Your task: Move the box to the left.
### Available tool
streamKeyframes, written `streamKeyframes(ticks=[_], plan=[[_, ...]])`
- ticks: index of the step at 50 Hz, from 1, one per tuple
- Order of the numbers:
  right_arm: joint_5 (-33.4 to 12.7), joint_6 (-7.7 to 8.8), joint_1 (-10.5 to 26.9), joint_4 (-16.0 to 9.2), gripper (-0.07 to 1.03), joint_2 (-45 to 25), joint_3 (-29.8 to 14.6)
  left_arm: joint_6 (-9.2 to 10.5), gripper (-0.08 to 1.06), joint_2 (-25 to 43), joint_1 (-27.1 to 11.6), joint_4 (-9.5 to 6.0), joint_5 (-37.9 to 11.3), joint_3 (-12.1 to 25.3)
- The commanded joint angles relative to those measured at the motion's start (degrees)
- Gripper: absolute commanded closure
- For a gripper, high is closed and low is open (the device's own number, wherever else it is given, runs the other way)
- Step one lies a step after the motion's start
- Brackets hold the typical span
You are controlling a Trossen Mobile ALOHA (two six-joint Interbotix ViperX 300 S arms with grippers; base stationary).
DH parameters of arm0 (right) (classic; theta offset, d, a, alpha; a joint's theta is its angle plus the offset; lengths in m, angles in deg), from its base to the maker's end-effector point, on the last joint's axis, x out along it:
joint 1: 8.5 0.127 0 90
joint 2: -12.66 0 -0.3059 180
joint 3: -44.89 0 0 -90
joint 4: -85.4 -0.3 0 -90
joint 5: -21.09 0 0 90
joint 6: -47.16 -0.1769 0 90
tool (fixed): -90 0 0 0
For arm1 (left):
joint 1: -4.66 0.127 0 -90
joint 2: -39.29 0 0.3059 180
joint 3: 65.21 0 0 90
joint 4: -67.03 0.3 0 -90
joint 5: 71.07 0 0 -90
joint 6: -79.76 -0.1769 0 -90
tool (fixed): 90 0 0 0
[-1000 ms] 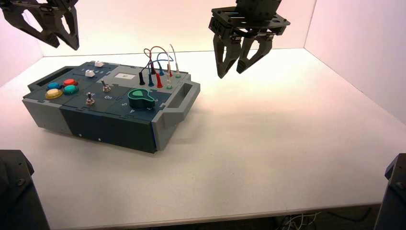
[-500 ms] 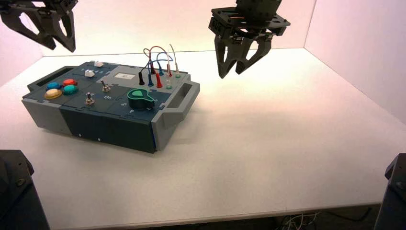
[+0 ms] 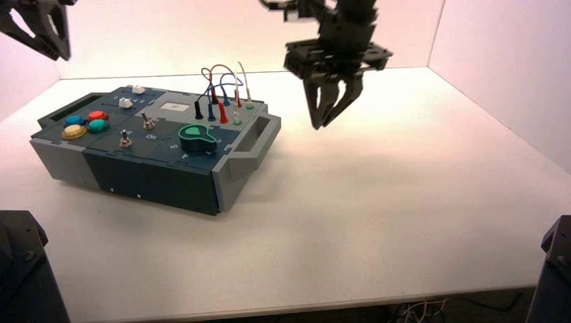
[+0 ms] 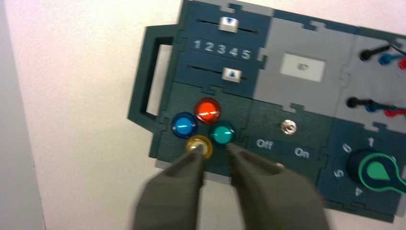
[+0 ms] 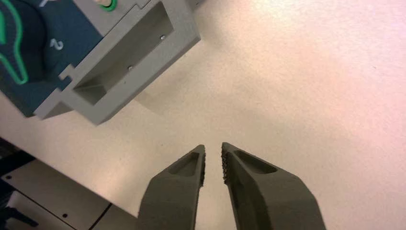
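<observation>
Left wrist view alone shows the box's (image 4: 275,33) "Off" (image 4: 265,143); left tool (image 4: 215,155) raised and wide open, right tool (image 5: 213,155) low and partly closed.

From above and behind, the high view faces twelve o'clock; both nearer wrist views look down, seemingly sharing the green knob (image 3: 197,138).

Panel box (image 3: 151,145), dark blue and grey, grey handle at its right end | I see coloured round buttons, toggle switches, a green knob, plugged wires on top | lying flat, face up, turned at an angle | left part of the table, well apart from both grippers
</observation>
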Motion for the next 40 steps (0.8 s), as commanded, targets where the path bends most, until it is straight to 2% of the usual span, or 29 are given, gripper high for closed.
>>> streamKeyframes(ticks=[1,6,19,28,40], plan=[[-0.44,0.26,0.44,-0.26,0.8,-2.55,-3.78,-0.35,0.92,1.41,1.49,0.0,0.0,3.43],[-0.97,0.44,0.79,-0.26,0.82,-4.83,-5.62,-0.62,1.0,2.99,2.72,0.09,0.35,4.92],[-1.85,0.62,1.05,-0.44,0.84,-7.21,-8.7,-1.85,1.0,9.32,5.27,0.09,2.64,7.73],[-3.34,1.14,1.67,-0.53,0.84,-7.47,-11.07,-2.2,1.0,13.18,7.12,0.09,3.69,7.56],[-5.01,1.14,3.69,-1.05,0.84,-9.49,-14.85,-2.2,1.0,14.06,9.23,0.09,4.22,7.56]])
